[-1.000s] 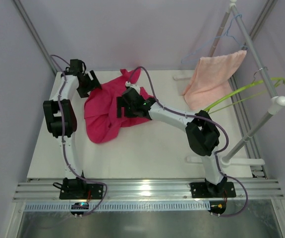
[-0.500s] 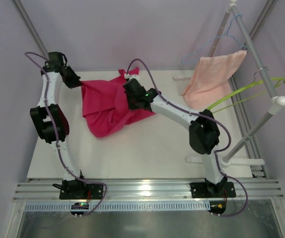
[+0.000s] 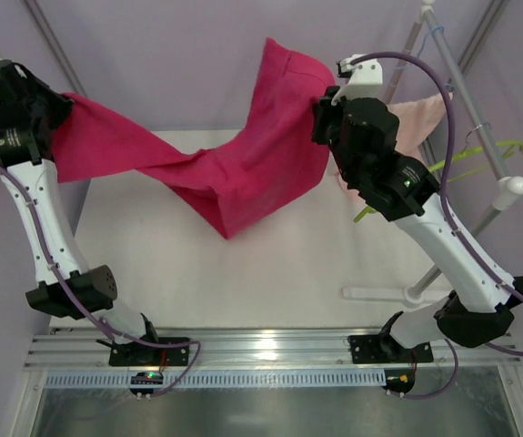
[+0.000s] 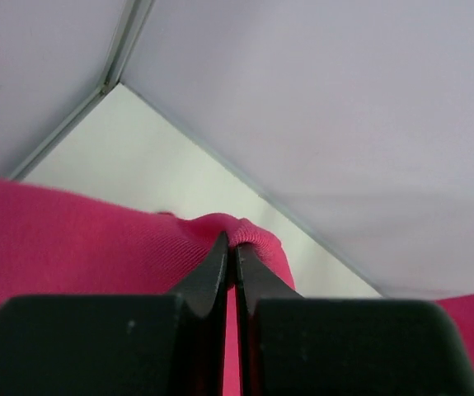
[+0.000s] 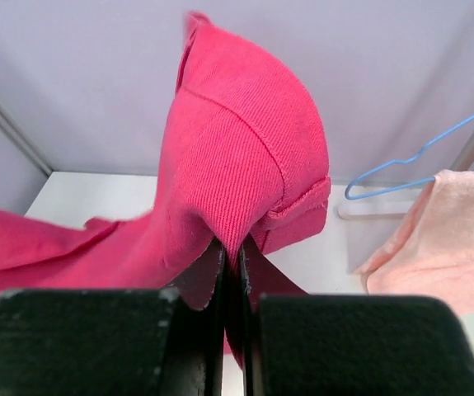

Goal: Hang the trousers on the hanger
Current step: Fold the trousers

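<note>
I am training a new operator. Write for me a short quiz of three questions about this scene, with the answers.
1. True or false: the trousers lie flat on the table.
2. What is the right gripper shut on? A the pale towel; B the trousers; C the blue wire hanger.
3. Fill the gap: the green hanger is on the robot's ____ side.
Key: 1 false, they hang stretched in the air between the left gripper and the right gripper; 2 B; 3 right.
</note>
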Controlling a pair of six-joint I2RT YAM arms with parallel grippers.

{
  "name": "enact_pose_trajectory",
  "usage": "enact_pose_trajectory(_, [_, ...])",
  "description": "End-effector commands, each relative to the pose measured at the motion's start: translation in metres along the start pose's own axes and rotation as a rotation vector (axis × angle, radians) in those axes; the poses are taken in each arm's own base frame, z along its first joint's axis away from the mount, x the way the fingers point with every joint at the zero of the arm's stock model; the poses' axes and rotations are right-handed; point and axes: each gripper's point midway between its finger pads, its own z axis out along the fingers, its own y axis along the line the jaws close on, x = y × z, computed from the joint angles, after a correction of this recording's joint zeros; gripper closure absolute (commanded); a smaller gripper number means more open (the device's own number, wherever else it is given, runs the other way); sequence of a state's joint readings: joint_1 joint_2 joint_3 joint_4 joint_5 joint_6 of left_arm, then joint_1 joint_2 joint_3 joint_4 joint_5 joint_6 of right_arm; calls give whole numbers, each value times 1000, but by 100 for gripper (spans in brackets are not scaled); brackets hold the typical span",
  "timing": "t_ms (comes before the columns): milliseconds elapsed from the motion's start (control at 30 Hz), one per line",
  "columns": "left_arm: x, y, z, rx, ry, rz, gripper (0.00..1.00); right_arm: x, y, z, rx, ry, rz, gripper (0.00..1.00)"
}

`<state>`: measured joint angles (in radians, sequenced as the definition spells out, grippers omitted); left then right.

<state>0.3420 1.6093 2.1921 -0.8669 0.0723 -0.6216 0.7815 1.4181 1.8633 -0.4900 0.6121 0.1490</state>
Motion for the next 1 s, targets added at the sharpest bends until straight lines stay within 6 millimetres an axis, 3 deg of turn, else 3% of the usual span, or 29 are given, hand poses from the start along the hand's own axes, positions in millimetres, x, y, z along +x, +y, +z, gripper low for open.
enact_pose_trajectory(0, [22,13,20,-36,77,-3,100,27,-1,16,43,59,-68,96])
enact_pose_trajectory(167, [40,28,25,-69,130,29,100,40,7,12,-19,93,-77,96])
enact_pose_trajectory(267, [57,40,27,-99,175,35,100,57,28,9,-139,134,-43,96])
enact_pose_trajectory(333, [82,54,32,-127,230,22,100,78,55,4,-276,192,-1,96])
enact_pose_trajectory(433, [119,78,39,-168,311,10,100,112,81,-1,-378,274,27,96])
enact_pose_trajectory(467, [128,84,40,-179,331,11,100,125,92,-8,-405,304,20,96])
enact_pose_trajectory(567, [157,104,41,-225,405,24,100,178,100,-38,-426,423,-15,96])
enact_pose_trajectory(600, [161,109,42,-237,414,31,100,222,92,-53,-417,511,-47,96])
enact_pose_trajectory(667, [170,120,41,-265,442,60,100,253,88,-87,-426,587,4,96])
enact_pose_trajectory(700, [172,125,42,-285,447,74,100,305,68,-106,-395,691,-26,96])
enact_pose_trajectory(733, [175,129,40,-299,464,87,100,314,62,-120,-402,706,1,96])
enact_pose_trajectory(767, [177,131,39,-308,472,91,100,353,43,-139,-342,801,20,96])
enact_pose_trajectory(800, [177,133,39,-316,473,96,100,366,37,-152,-327,836,23,96])
enact_pose_trajectory(833, [180,136,39,-321,480,99,100,367,32,-162,-329,840,50,96])
enact_pose_trajectory(900, [180,137,37,-324,476,105,100,384,21,-181,-314,879,62,88])
enact_pose_trajectory(933, [181,139,37,-328,479,107,100,381,20,-184,-320,872,66,84])
enact_pose_trajectory(967, [185,141,36,-334,488,108,100,374,17,-188,-328,855,72,73])
